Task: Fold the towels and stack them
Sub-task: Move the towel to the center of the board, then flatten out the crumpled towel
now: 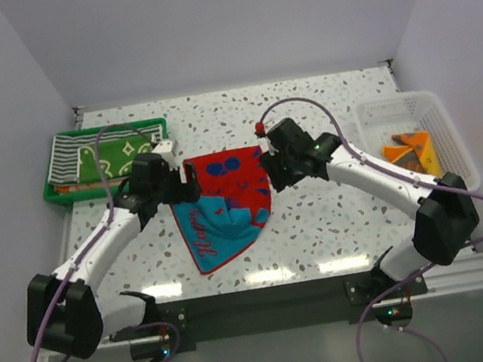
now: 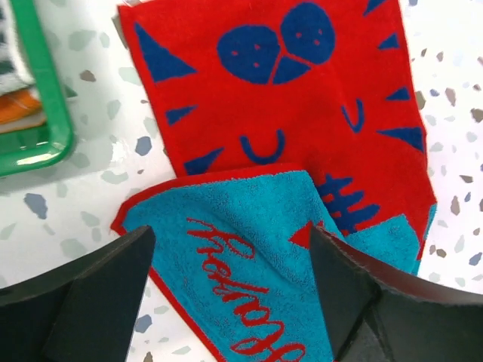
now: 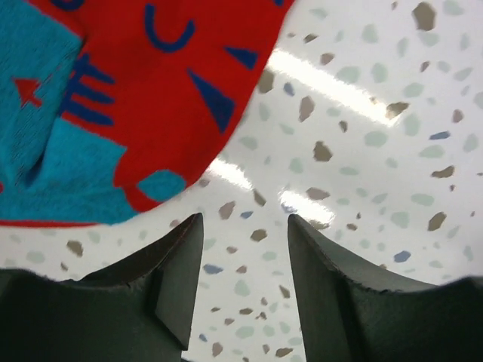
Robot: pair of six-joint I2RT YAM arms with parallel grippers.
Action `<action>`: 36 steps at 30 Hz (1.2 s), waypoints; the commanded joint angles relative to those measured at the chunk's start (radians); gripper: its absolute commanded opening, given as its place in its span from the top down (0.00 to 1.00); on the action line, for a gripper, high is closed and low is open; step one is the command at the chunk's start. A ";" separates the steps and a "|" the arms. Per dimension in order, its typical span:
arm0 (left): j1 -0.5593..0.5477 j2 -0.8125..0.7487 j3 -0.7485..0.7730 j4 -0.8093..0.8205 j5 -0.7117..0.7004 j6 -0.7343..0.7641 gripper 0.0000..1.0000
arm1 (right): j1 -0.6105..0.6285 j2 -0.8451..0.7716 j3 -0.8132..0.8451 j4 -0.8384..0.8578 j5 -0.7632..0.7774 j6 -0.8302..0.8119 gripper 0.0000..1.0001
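A red towel [image 1: 231, 175] with blue drawings lies at the table's middle, its near part turned over to show a teal side [image 1: 217, 226] with red script. My left gripper [image 1: 190, 189] hangs open at the towel's left edge; in the left wrist view its fingers [image 2: 106, 279] straddle the teal flap [image 2: 241, 226] below the red face [image 2: 302, 98]. At the towel's right edge my right gripper [image 1: 268, 172] is open too. Its fingertips [image 3: 185, 241] stand over bare table, just off the red towel [image 3: 151, 83]. Nothing is held.
A green tray [image 1: 100, 130] at the back left holds a black-and-white striped towel [image 1: 64, 154] and a green towel [image 1: 126, 150]; its rim [image 2: 45, 113] shows in the left wrist view. A white mesh basket [image 1: 455, 138] at the right holds an orange towel [image 1: 411, 149].
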 commanded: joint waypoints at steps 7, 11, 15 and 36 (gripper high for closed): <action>-0.062 0.167 0.027 -0.062 0.024 -0.170 0.38 | -0.070 0.281 0.218 0.219 -0.087 -0.073 0.67; -0.069 0.161 -0.045 -0.074 0.000 -0.211 0.40 | -0.070 0.413 0.277 0.318 -0.145 -0.056 0.69; -0.069 0.175 -0.108 -0.094 -0.028 -0.263 0.50 | -0.068 0.529 0.344 0.358 -0.200 -0.024 0.69; -0.154 -0.005 -0.401 -0.026 0.337 -0.700 0.58 | -0.274 0.726 0.421 0.282 -0.091 0.095 0.64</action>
